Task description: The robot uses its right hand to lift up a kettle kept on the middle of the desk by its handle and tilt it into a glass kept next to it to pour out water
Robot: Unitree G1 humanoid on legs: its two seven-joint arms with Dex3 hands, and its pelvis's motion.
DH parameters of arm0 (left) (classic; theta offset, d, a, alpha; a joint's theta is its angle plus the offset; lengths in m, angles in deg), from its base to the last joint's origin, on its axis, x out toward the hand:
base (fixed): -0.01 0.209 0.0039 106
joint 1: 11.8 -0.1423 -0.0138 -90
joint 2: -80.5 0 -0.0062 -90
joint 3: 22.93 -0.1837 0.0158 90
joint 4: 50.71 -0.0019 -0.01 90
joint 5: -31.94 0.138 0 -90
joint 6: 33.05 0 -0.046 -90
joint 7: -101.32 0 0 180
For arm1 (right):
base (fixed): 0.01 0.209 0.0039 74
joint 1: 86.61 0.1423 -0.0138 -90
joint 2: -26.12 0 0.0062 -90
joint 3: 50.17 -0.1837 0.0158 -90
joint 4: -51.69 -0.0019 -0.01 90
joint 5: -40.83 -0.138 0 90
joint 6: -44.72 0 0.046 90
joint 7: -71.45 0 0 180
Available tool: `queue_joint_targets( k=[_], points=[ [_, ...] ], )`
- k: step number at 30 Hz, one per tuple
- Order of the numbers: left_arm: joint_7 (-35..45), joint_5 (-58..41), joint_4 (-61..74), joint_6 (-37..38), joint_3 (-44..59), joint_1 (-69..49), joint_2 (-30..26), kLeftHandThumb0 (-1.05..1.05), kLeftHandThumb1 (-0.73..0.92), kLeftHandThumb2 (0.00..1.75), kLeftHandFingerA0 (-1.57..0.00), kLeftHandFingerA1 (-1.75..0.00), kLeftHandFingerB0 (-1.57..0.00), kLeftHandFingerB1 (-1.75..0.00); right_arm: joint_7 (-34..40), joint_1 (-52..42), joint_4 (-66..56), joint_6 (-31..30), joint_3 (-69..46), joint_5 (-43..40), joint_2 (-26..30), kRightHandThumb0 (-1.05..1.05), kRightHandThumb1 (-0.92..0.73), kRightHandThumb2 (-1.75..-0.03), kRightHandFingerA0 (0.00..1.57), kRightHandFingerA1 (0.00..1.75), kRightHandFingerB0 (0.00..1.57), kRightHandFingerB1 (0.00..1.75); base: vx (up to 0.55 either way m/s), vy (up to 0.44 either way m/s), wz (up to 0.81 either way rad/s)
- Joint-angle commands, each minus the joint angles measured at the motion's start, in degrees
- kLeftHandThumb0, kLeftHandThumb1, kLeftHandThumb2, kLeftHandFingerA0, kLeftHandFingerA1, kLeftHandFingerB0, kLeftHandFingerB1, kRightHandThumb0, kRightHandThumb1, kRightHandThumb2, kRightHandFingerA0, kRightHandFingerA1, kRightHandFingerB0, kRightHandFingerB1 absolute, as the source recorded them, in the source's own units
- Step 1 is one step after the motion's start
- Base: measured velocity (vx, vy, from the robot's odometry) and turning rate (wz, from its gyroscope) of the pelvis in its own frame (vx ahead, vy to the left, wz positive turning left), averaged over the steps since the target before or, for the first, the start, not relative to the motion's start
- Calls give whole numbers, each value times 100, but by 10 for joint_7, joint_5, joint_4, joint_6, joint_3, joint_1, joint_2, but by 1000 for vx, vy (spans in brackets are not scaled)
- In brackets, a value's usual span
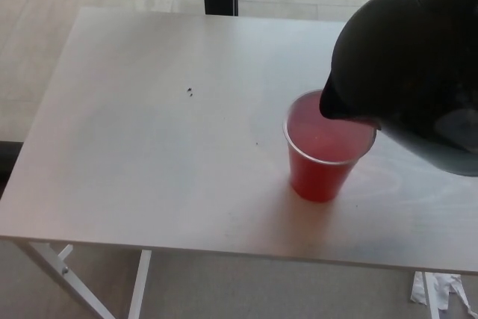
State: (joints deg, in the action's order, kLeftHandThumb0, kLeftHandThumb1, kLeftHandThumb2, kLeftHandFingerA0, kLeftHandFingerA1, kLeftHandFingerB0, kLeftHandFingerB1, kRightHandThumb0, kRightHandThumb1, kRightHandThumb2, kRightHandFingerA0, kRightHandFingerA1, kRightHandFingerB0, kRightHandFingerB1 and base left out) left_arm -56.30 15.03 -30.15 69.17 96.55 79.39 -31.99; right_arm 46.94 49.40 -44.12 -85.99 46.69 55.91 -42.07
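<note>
We tip our big black round kettle (403,65) at the right of the frame, its spout over the red plastic cup (323,156) so water lands inside. Our hands are hidden; we cannot tell their grip. The white desk (149,140) holds the cup.

A cup (323,162) is set on the right part of the desk (149,147), with a tilted kettle (407,65) held above and to its right, spout over the cup's rim.

Single head view, steeply down onto desk (149,147)
</note>
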Motion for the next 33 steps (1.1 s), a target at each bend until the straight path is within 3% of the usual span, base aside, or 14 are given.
queue_joint_targets(
  k=[1,4,5,6,7,9,10,12,17,20,22,26,31,33],
  points=[
    [3,0,0,-9,1,2,-10,-82,92,70,-55,-51,-41,-41,-5,25,-11,-18,6,19,11,-20,-36,-120,95,175,72,155,0,0,0],
    [0,1,2,-10,0,2,-10,-82,92,72,-56,-52,-39,-40,-14,14,-15,10,4,9,10,-20,-48,-102,94,175,78,157,0,0,0],
    [2,0,1,-11,0,4,-10,-75,74,113,-51,-62,-33,-53,-15,9,-18,7,0,4,7,-20,-48,-97,95,175,78,160,0,0,0],
    [2,2,1,-9,-1,4,-10,-81,92,70,-55,-51,-39,-41,-19,9,-21,-3,2,5,8,-21,-49,-97,96,175,78,163,0,0,0],
    [-2,2,0,-12,-1,7,-11,-78,75,113,-52,-61,-35,-53,-19,10,-21,-8,6,9,8,-20,-52,-91,98,175,87,137,0,0,0],
    [-1,3,-1,-11,-2,9,-13,-82,92,72,-55,-50,-38,-40,-20,10,-11,4,16,17,12,-21,-55,-80,91,175,91,108,0,0,0],
    [-2,3,0,-11,-1,11,-14,-79,75,113,-53,-61,-36,-53,-21,13,-13,-5,22,21,11,-24,-48,-91,94,175,86,136,0,0,0],
    [-1,2,2,-14,-1,11,-14,-79,92,72,-56,-50,-38,-40,-21,15,-22,-11,27,24,8,-24,-45,-98,94,175,85,137,0,0,0],
    [3,1,3,-16,-1,10,-15,-80,92,72,-53,-48,-37,-39,-23,22,-32,-14,54,47,6,-23,-42,-117,91,175,71,156,0,0,0],
    [2,1,4,-17,-1,10,-13,-79,92,74,-54,-50,-37,-40,-23,28,-31,-26,77,65,1,-23,-62,-69,86,147,68,60,0,0,0],
    [2,-1,4,-20,1,13,-13,-79,92,72,-55,-49,-39,-40,-29,30,-40,-34,86,68,0,-26,-66,-62,86,146,69,57,0,0,0],
    [3,0,5,-18,0,14,-14,-80,92,74,-54,-50,-37,-40,-35,21,-55,-31,92,64,-9,-18,-53,-96,89,175,69,170,0,0,0],
    [5,-1,7,-18,1,13,-14,-81,92,71,-55,-50,-38,-40,-36,23,-71,-49,102,75,-20,-20,-50,-101,92,175,63,169,0,0,0],
    [0,1,3,-17,0,18,-13,-81,92,72,-57,-51,-40,-41,-47,34,-76,-50,117,85,-18,-30,-65,-69,90,175,68,134,0,0,0]
  ],
)
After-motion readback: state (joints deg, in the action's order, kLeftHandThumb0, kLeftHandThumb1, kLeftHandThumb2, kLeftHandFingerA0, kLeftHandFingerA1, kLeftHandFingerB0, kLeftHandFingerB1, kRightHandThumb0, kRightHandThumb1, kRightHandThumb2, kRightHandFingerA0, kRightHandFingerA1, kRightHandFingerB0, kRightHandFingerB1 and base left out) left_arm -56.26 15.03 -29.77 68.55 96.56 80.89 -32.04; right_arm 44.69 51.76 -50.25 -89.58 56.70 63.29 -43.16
